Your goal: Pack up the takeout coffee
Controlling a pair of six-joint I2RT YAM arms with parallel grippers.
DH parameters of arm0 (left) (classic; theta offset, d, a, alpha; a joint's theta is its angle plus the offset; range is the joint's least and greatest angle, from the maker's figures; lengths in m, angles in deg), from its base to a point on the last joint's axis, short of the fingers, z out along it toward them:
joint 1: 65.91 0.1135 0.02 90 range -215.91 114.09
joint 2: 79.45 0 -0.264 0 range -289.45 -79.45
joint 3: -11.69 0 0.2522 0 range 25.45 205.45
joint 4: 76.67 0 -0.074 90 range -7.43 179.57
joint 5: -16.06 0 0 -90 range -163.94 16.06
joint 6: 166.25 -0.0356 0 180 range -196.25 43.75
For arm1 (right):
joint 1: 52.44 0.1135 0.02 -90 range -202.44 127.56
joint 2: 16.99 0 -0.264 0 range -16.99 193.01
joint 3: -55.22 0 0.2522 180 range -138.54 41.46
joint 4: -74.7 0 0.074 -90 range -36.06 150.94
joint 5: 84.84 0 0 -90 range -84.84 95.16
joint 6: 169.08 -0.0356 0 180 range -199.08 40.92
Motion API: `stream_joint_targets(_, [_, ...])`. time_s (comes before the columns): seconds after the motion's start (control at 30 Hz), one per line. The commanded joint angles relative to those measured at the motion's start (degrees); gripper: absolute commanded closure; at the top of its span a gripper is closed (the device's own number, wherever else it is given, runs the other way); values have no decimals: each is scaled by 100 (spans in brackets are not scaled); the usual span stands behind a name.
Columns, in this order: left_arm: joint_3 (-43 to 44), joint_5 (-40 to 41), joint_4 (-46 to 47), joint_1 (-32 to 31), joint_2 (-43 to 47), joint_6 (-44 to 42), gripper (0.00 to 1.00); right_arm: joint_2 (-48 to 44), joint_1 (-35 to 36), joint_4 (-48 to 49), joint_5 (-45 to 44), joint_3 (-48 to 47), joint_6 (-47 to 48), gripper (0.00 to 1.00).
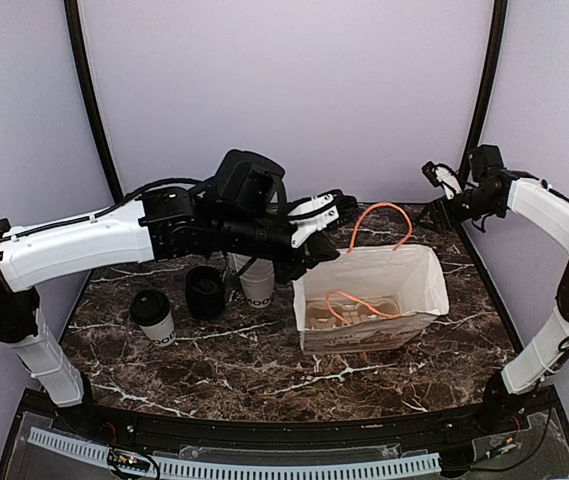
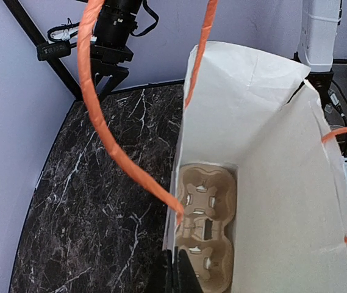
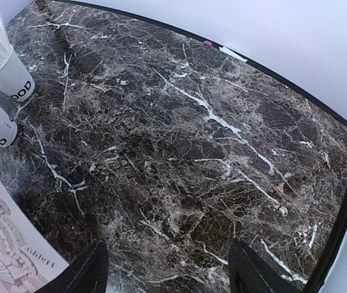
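The takeout coffee (image 1: 152, 316), a white cup with a black lid, stands on the marble at the left, apart from both grippers. A white paper bag (image 1: 404, 290) with orange handles (image 1: 379, 212) stands open at the middle. A brown cardboard cup carrier (image 2: 207, 226) lies on its floor. My left gripper (image 2: 178, 273) is shut on the bag's left wall at the rim (image 2: 185, 152), and one orange handle (image 2: 109, 140) loops past it. My right gripper (image 3: 168, 245) hangs open over bare marble at the back right (image 1: 434, 195), holding nothing.
A black stack of lids (image 1: 205, 292) and white lidless cups (image 1: 256, 282) stand between the coffee and the bag, under my left arm. Two white cups (image 3: 8, 79) show at the right wrist view's upper left. The table's black rim (image 3: 344, 201) runs along the right.
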State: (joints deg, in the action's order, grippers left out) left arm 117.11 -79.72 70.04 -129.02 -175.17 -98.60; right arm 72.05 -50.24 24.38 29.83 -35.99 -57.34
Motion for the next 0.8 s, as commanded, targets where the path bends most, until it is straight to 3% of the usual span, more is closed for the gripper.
stream_joint_targets(0.0, [339, -564, -385, 191, -67, 413, 100, -81, -31, 21, 102, -60, 36, 31])
stream_joint_targets(0.27, [1241, -1423, -1143, 833, -805, 1114, 100, -28, -33, -16, 169, -124, 41, 32])
stream_joint_targets(0.77, [1779, -1671, -743, 1551, -1323, 1568, 100, -158, -34, 44, 192, 13, 54, 31])
